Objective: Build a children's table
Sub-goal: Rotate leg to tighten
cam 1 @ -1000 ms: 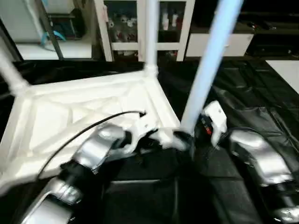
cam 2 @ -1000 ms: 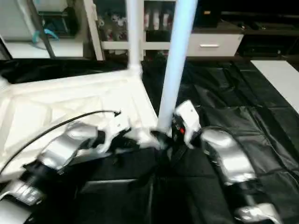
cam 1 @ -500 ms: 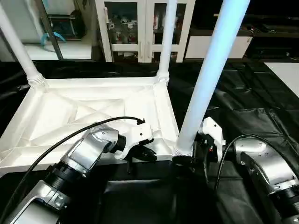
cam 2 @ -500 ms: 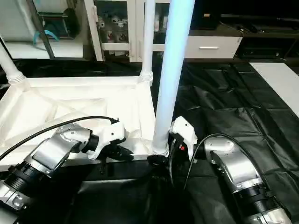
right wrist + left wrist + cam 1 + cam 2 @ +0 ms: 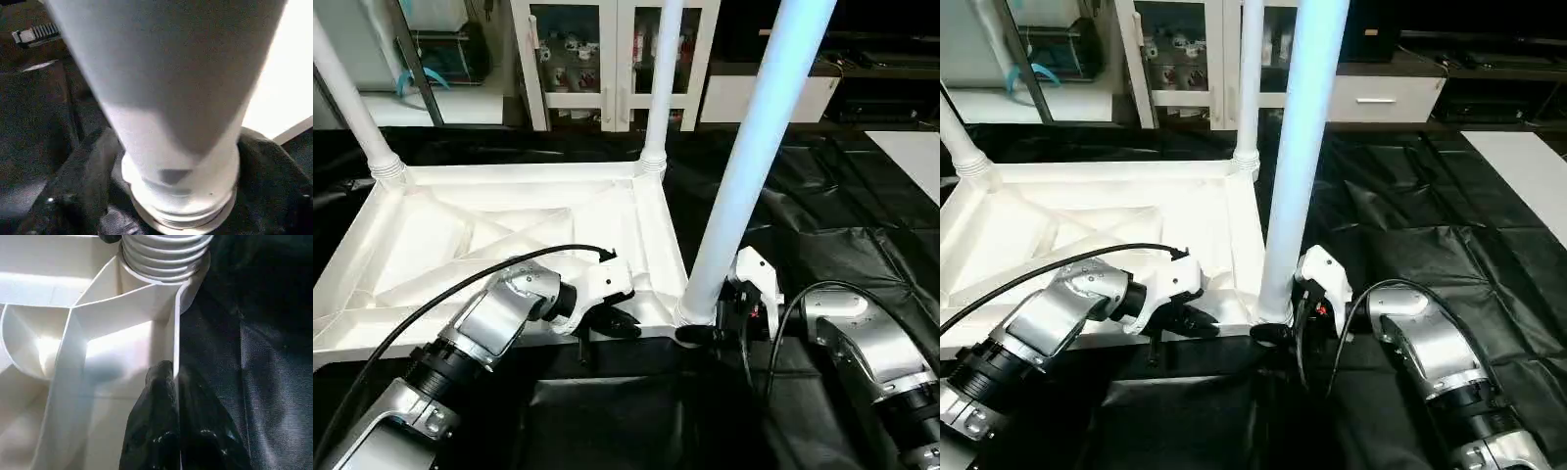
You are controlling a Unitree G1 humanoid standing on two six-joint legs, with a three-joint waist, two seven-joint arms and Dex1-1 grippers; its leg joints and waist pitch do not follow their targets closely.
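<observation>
The children's table top [image 5: 460, 245] lies upside down on black sheeting, its ribbed underside facing up. Three white legs stand in its corner sockets: a far left one [image 5: 352, 108], a far middle one [image 5: 661, 88] and a near right one [image 5: 744, 166]. My left gripper [image 5: 625, 326] is shut on the thin near rim [image 5: 175, 333] of the top, just beside the near leg's threaded socket [image 5: 164, 254]. My right gripper [image 5: 700, 333] straddles the base of the near leg [image 5: 171, 98], one black finger [image 5: 83, 171] on each side of its collar, pressed against it.
Black plastic sheeting [image 5: 842, 215] covers the floor around the top. White cabinets with glass doors [image 5: 587, 59] and a low white drawer unit [image 5: 1381, 98] stand behind. A black cable [image 5: 460, 284] loops over my left forearm.
The camera has tilted and steadied since a second ago. The top, the legs and both arms keep their places. The right gripper's fingers have drawn in on the leg's base.
</observation>
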